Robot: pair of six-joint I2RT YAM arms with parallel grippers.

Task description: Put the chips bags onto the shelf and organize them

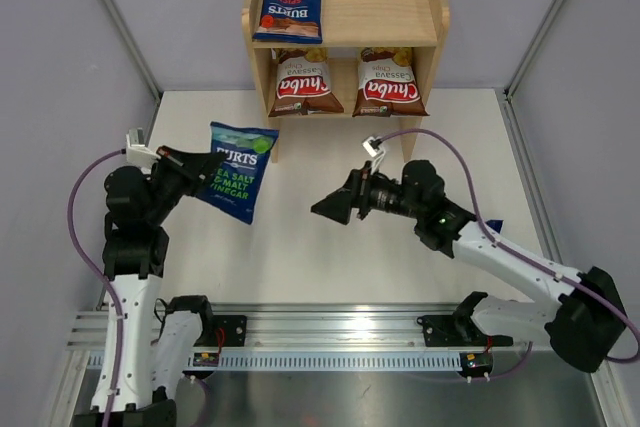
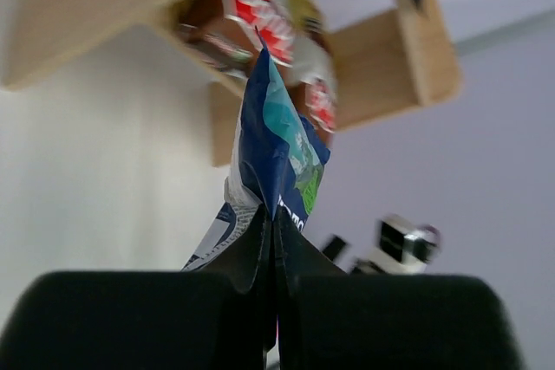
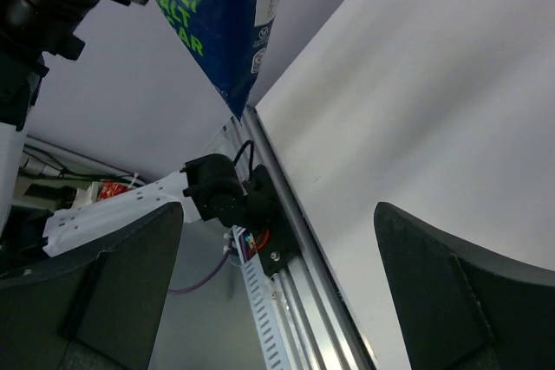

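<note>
The left jaws are clamped on one edge of a Burts sea salt and malt vinegar bag (image 1: pixel 238 169), held off the worktop (image 1: pixel 330 257) near the shelf (image 1: pixel 390 12). The right jaws stand apart, empty, facing it. This looks like the placing step. The next move calls for lifting the bag over the raised rim beside the Burts bag (image 1: pixel 291 5) on top. Two Chuba bags (image 1: pixel 303 84) fill the lower tier.

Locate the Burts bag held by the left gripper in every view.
Top external: Burts bag left of centre, in the left gripper.
Left wrist: bag at centre, edge-on, pinched between the fingers.
Right wrist: bag at the top edge, left of centre.
Landmark: the shelf behind it, in the top and left wrist views only.
</note>
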